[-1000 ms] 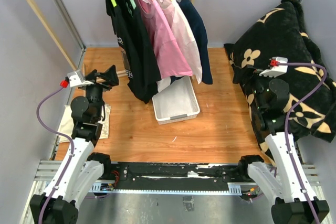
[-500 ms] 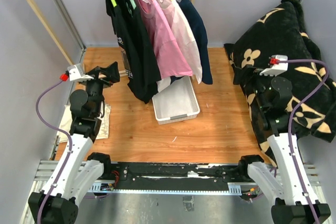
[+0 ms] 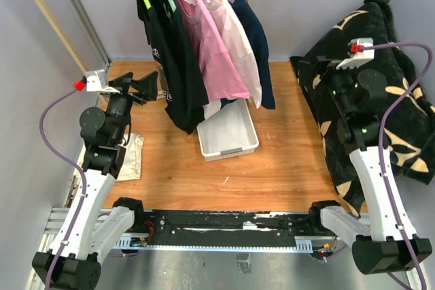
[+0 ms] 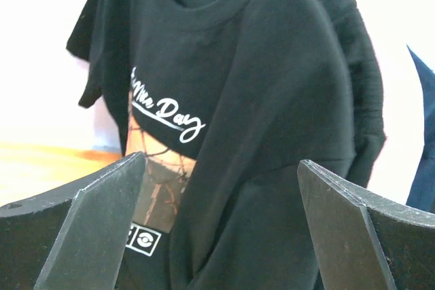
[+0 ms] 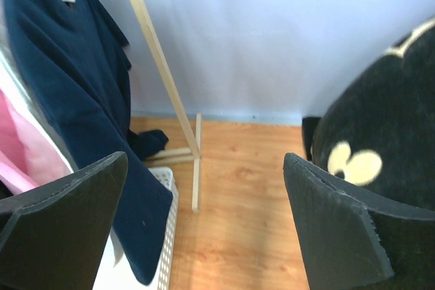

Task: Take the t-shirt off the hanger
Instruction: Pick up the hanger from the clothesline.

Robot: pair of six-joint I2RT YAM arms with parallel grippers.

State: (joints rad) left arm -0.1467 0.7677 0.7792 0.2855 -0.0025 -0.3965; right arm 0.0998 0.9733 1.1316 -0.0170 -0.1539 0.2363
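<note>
Nothing stood between the left gripper (image 3: 151, 86), its 2 jaws spread wide, and the black t-shirt (image 3: 174, 73) just ahead. A white bin (image 3: 230, 149) sat under the shirts' hems; bare table (image 3: 289, 157) lay open to its right.

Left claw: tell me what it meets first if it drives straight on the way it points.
The black t-shirt with white script print: it hangs dead ahead of the open left claw, filling the wrist view. How near it hangs is unclear.

Pale walls (image 3: 319, 5), wooden floor (image 3: 285, 147), clothes rack (image 5: 158, 59)
</note>
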